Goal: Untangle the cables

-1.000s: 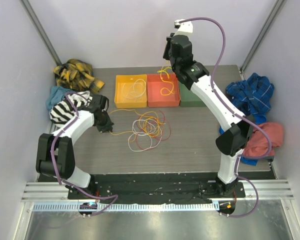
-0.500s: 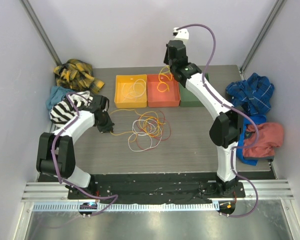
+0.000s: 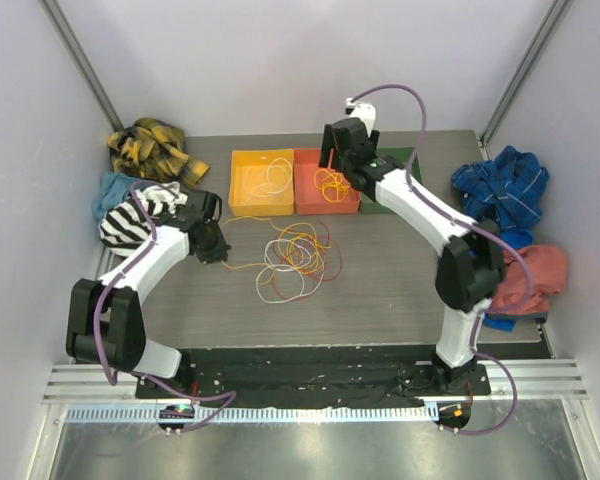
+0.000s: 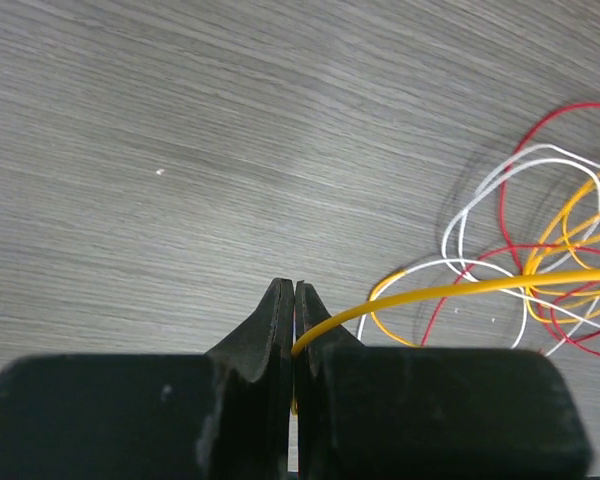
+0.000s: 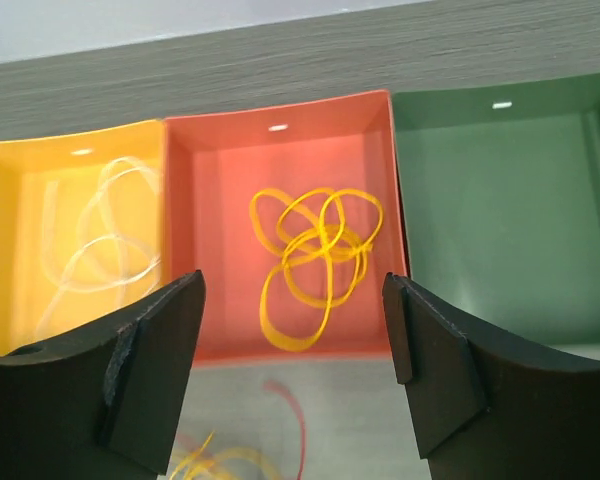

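The tangle of red, white and yellow-orange cables lies in the middle of the table. My left gripper sits at the tangle's left side, shut on a yellow cable that runs right from its jaws into the tangle. My right gripper hovers open over the red bin, nothing between its fingers. A coiled yellow cable lies loose in that red bin. A white cable lies in the yellow bin.
A green bin stands right of the red one. Cloths lie around the table edges: yellow plaid and black-and-white striped on the left, blue and salmon on the right.
My right gripper came down toward the red bin and opened; the yellow cable that hung from it now lies coiled in the bin. The left gripper has barely moved.
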Tool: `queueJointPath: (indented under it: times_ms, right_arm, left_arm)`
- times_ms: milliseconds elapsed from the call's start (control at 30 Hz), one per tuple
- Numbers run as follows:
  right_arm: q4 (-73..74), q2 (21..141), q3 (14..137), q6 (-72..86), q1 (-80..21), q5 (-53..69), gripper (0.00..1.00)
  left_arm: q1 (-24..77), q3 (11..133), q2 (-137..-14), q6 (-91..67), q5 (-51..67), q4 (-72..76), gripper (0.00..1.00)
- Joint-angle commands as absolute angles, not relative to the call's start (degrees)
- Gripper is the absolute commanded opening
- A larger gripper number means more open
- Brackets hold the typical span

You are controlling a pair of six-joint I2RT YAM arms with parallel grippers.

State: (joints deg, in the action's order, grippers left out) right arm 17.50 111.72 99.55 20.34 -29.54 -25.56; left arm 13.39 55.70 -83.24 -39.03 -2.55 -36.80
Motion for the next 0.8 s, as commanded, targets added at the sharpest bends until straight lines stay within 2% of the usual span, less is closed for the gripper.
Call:
queueJointPath:
  times_ms: [0,167,300,467,767]
  right_arm:
    - [14.5,93.71,88.21,24.78,-34.44,-27.07,0.8]
    - [13.54,81.5,71.22,28.2,-39.63,-24.62,0.78]
    - [12.48,78.66,61.11,29.44,-41.66,-22.15,0.76]
    - [10.03,80.33,58.62,29.44,-43.24,-19.25,0.74]
    - [6.68,90.35,64.42,28.04,-43.85,-15.47,0.72]
  left_arm:
    - [16.6,57.92,-78.23,-39.99,-6.93,-35.51,0.0]
    - [20.47,59.76,-66.57,-38.67,-6.07,-29.63,0.0]
    - [21.18,63.61,-60.91,-39.29,-7.11,-24.78,0.0]
    - [21.27,73.82,-62.31,-37.01,-8.61,-33.48,0.0]
    - [21.18,75.93,-59.94,-35.77,-7.73,-37.17,0.0]
